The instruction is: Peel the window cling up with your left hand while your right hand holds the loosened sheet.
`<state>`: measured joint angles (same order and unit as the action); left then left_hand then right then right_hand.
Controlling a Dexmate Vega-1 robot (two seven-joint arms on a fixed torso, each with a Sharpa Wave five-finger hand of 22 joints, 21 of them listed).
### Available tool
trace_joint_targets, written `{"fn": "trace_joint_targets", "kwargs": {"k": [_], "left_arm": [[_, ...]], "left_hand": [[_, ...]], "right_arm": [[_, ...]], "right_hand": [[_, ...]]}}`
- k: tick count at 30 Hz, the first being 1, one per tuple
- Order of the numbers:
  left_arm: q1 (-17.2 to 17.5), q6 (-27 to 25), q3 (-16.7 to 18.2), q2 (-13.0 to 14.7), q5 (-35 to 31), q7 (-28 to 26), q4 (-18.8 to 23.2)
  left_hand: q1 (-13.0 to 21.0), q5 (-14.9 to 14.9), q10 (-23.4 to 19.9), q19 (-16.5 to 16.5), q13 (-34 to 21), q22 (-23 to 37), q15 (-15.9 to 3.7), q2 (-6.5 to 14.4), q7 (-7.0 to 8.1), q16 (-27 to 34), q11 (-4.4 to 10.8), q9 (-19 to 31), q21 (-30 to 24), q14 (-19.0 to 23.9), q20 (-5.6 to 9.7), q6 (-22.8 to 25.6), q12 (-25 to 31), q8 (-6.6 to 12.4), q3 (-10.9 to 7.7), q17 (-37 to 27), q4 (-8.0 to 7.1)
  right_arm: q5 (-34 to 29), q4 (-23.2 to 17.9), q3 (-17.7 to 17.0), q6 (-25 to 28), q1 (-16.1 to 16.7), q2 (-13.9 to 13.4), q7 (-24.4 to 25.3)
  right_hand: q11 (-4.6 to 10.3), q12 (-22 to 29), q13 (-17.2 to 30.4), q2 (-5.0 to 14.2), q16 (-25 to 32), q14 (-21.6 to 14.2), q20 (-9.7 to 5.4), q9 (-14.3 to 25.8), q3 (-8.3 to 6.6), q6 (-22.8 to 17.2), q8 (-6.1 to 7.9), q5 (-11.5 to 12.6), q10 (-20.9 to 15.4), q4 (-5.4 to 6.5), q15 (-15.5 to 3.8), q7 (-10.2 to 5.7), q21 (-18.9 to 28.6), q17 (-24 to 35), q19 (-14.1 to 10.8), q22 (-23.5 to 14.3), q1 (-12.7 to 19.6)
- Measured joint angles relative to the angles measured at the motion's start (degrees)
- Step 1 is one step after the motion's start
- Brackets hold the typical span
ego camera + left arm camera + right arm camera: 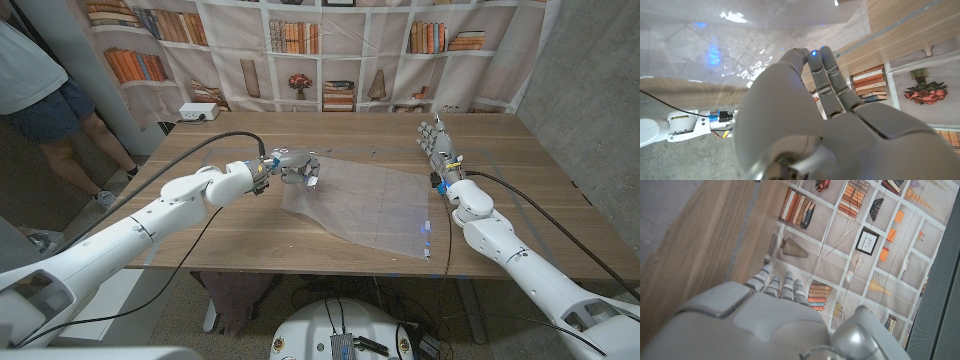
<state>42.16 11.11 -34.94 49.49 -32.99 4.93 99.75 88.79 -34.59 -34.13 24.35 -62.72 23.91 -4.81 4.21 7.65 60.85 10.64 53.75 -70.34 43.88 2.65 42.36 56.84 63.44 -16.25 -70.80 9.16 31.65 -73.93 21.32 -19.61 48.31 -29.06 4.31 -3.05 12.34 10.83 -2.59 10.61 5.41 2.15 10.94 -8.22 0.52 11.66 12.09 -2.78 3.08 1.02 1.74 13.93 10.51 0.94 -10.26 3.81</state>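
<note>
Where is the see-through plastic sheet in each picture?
Head view: the clear, grid-lined window cling lies mid-table, its left corner lifted at the left hand.
Left wrist view: the cling spreads glossy beyond the left hand's fingertips.
Right wrist view: a pale patch at one corner may be it; cannot tell.
Shared landmark: the printed bookshelf backdrop, also at and.

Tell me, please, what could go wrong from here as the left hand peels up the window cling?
1. The right hand stands beside the window cling, off the sheet, so nothing steadies it; the whole cling may slide or lift rather than peel.
2. The left hand grips only the near corner; the thin film could crease or slip from its fingers.
</note>
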Motion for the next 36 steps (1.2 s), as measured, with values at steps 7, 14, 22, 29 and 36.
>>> {"fn": "trace_joint_targets", "kwargs": {"k": [7, 14, 22, 29, 36], "left_arm": [[1.0, -1.7, 1.1, -0.9, 2.5, -2.4, 0.6], [1.8, -2.9, 2.4, -2.1, 5.9, -4.4, 1.2], [2.0, -3.2, 3.0, -3.8, 9.2, -6.7, 1.4], [1.7, -2.7, 3.0, -5.0, 12.3, -7.4, 0.8], [1.6, -2.6, 3.4, -6.2, 17.3, -6.8, 0.8]], "left_hand": [[0.0, -0.9, 0.0, 0.0, 0.0, 0.2, 0.09, 0.0, -0.23, 1.1, 0.00, 0.2, -0.2, -0.5, 0.00, -0.2, 0.6, 0.00, -0.38, 0.3, -0.38], [0.0, -1.6, 0.5, -0.2, 0.1, 0.0, 0.30, 0.0, -0.31, 1.9, -0.11, 0.1, -0.7, -1.5, -0.22, -0.3, 0.8, 0.00, -0.79, 0.3, -0.30], [0.0, -2.3, 0.8, -0.5, 0.4, 0.0, 0.60, 0.0, -0.51, 2.9, -0.41, 0.1, -1.1, -1.9, 0.01, -0.5, 1.0, 0.35, -1.20, 0.3, -0.37], [-0.1, -2.7, 0.8, -0.8, 0.9, -0.3, 0.61, -0.1, -0.48, 3.6, -0.41, 0.0, -1.6, -1.9, -0.11, -0.7, 1.5, 0.47, -1.42, 0.6, -0.14], [-0.4, -3.4, 0.8, -1.0, 1.2, -0.4, 0.62, -0.4, -0.48, 4.6, -0.41, -0.2, -2.2, -2.5, -0.30, -0.7, 2.0, 0.56, -1.90, 0.6, -0.14]], "right_arm": [[0.2, 0.6, 0.0, -0.1, -0.4, 0.0, -0.5], [0.2, 1.1, 0.1, -0.3, -0.7, 0.1, -1.0], [0.2, 1.5, 0.3, -0.7, -0.8, 0.2, -1.5], [0.1, 1.5, 0.4, -1.0, -0.6, 0.2, -1.5], [0.0, 1.4, 0.2, -1.4, -0.2, 0.1, -1.2]], "right_hand": [[0.00, 0.0, 0.0, 0.00, 0.0, 0.0, 0.00, 0.0, 0.00, 0.0, 0.00, 0.0, 0.0, 0.00, 0.00, 0.00, 0.0, 0.0, 0.0, 0.0, 0.0], [0.00, 0.0, 0.0, 0.00, 0.0, -0.3, 0.20, 0.0, 0.00, 0.0, 0.00, 0.0, 0.0, 0.00, -0.30, 0.00, -0.5, 0.0, -0.6, 0.0, 0.0], [0.00, 0.0, 0.0, 0.00, 0.0, -0.3, 0.20, 0.0, 0.00, 0.0, 0.00, 0.0, 0.0, 0.00, -0.30, 0.00, -0.5, 0.0, -0.6, 0.0, 0.0], [0.00, 0.0, 0.0, 0.00, 0.0, -0.6, 0.20, 0.0, 0.00, 0.0, 0.00, 0.0, 0.0, 0.00, 0.01, 0.00, -0.5, 0.0, -0.6, 0.0, 0.0], [0.00, 0.0, 0.0, 0.31, 0.0, -0.6, 0.20, 0.0, 0.00, 0.0, 0.00, 0.0, 0.0, 0.00, 0.01, 0.00, -0.5, -0.1, -0.6, 0.0, 0.3]]}}
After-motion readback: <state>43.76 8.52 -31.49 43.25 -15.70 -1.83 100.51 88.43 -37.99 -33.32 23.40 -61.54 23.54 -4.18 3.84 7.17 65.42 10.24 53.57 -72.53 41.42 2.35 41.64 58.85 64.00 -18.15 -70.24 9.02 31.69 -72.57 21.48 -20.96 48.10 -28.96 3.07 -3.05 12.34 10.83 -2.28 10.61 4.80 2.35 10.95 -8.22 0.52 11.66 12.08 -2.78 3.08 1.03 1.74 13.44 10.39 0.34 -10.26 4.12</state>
